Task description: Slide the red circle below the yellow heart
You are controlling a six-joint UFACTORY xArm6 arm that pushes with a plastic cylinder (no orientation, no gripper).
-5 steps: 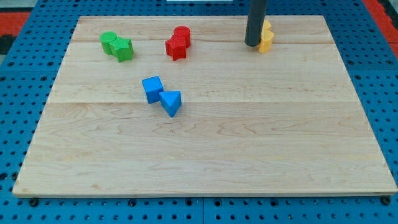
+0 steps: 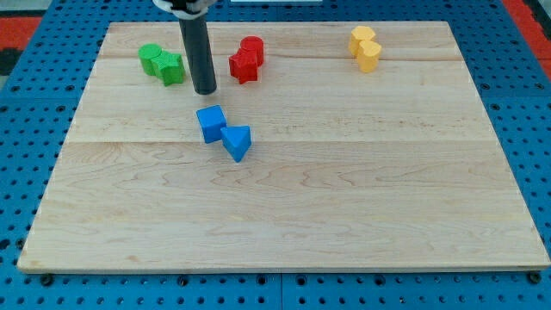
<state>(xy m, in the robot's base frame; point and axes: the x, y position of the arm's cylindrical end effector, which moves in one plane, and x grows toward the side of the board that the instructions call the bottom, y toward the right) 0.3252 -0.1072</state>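
The red circle [image 2: 252,48] stands near the view's top, touching a red star-like block [image 2: 243,65] just below and left of it. The yellow heart [image 2: 369,56] sits at the top right, touching another yellow block [image 2: 361,38] above it. My tip [image 2: 205,89] rests on the board left of the red blocks, between them and the green blocks, a little above the blue cube. It touches no block.
Two green blocks [image 2: 162,63] sit at the top left. A blue cube [image 2: 211,123] and a blue triangle [image 2: 237,141] touch each other left of centre. The wooden board [image 2: 344,189] lies on a blue pegboard.
My tip has moved from beside the yellow blocks far to the view's left and slightly down. No block has moved.
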